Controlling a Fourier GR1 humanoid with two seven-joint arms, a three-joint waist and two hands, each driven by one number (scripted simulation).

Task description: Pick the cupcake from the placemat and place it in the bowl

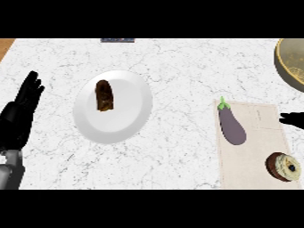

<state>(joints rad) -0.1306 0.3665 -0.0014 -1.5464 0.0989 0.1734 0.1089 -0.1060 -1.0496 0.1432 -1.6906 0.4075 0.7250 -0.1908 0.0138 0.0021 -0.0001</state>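
Nearest us, at about five o'clock, we see the cupcake [284, 166] lying tilted on the beige placemat [253, 171], dark wrapper and pale top showing, with nothing touching it. On the same placemat, toward eleven o'clock from the cupcake, lies a purple eggplant [232, 125]. At three o'clock the right robot hand [301, 120] enters from the edge, fingers stretched out flat and holding nothing, apart from the cupcake. At nine o'clock the left robot hand [19, 112] rests open, fingers up. On the marble table [180, 67], a white plate [112, 107] carries a brown piece of food [104, 95]. We find the bowl [301, 64] at two o'clock.
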